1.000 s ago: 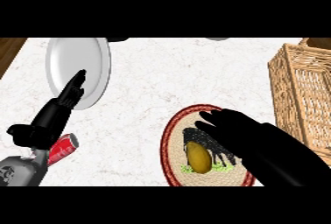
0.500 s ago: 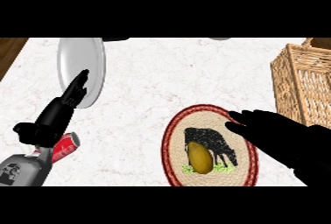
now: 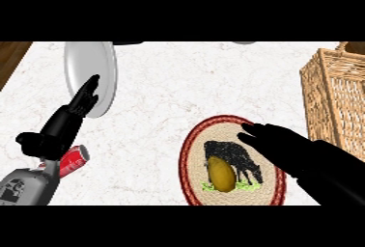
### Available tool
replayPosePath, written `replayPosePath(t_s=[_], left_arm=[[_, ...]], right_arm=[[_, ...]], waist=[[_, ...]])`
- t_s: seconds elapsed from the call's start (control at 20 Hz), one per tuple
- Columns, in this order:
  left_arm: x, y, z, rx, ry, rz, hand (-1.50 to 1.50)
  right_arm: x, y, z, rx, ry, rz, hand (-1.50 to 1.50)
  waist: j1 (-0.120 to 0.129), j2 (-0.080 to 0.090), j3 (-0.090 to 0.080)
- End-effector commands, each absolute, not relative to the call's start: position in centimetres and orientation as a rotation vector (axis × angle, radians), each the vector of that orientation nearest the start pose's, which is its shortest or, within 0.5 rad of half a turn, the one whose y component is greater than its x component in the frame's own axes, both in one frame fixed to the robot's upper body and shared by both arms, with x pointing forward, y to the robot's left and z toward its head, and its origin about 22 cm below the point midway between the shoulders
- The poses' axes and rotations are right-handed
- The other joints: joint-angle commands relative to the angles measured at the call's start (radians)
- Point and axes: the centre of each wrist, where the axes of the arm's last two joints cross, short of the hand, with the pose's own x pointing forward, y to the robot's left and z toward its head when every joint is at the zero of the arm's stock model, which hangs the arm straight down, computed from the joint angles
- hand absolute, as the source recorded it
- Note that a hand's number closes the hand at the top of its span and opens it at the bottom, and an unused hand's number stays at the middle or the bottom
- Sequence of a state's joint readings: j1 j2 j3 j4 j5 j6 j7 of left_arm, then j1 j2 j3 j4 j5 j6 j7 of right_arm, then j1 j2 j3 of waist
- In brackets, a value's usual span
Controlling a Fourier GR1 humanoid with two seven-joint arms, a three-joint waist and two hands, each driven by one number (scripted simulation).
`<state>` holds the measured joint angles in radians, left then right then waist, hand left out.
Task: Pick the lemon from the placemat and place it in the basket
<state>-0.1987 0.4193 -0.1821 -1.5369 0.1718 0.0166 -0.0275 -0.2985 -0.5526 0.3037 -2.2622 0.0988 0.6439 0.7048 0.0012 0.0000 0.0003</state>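
Observation:
The yellow lemon (image 3: 221,176) lies on a round woven placemat (image 3: 196,147) with a red rim and a black cow picture, at the lower middle of the head view. My right hand (image 3: 288,149) hovers over the right half of the placemat, fingers straight and pointing up-left, just right of the lemon and apart from it. The wicker basket (image 3: 339,103) stands at the right edge. My left hand (image 3: 68,120) rests open at the left, fingers pointing up toward a plate.
A white plate (image 3: 89,72) lies at the upper left, partly under my left fingertips. A red can (image 3: 71,161) lies beside my left wrist. The wooden counter edge (image 3: 10,58) shows at the far left.
My right hand has drawn back to the right, off the cow picture. The left hand has barely shifted.

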Motion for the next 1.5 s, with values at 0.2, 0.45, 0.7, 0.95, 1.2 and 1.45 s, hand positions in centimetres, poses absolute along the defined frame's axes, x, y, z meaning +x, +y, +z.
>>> replayPosePath(t_s=[0.2, 0.45, 0.7, 0.95, 1.2, 1.45], left_arm=[[27.9, 26.8, 6.3, 0.034, -1.692, -0.388, 0.0], [28.7, 26.6, 5.2, 0.039, -1.688, -0.372, 0.0], [27.2, 25.6, 6.4, 0.046, -1.703, -0.375, 0.0], [27.3, 26.9, 4.8, 0.038, -1.694, -0.394, 0.0], [28.2, 26.7, 7.4, 0.05, -1.696, -0.355, 0.0], [27.7, 26.3, 6.5, 0.048, -1.705, -0.368, 0.0]], right_arm=[[21.2, -18.3, 13.8, -0.344, -1.479, 1.395, -1.5], [22.5, -17.6, 10.2, -0.356, -1.489, 1.431, -1.5], [21.6, -15.7, 8.6, -0.366, -1.525, 1.393, -1.5], [22.7, -18.5, 9.7, -0.314, -1.542, 1.392, -1.5], [21.6, -16.5, 11.0, -0.271, -1.533, 1.408, -1.5], [22.6, -17.1, 7.6, -0.331, -1.513, 1.418, -1.5]], waist=[[0.003, 0.0, 0.001], [0.001, 0.001, 0.0], [0.002, -0.001, 0.0], [-0.001, 0.0, 0.0], [-0.002, -0.001, 0.0], [0.0, 0.0, 0.0]])
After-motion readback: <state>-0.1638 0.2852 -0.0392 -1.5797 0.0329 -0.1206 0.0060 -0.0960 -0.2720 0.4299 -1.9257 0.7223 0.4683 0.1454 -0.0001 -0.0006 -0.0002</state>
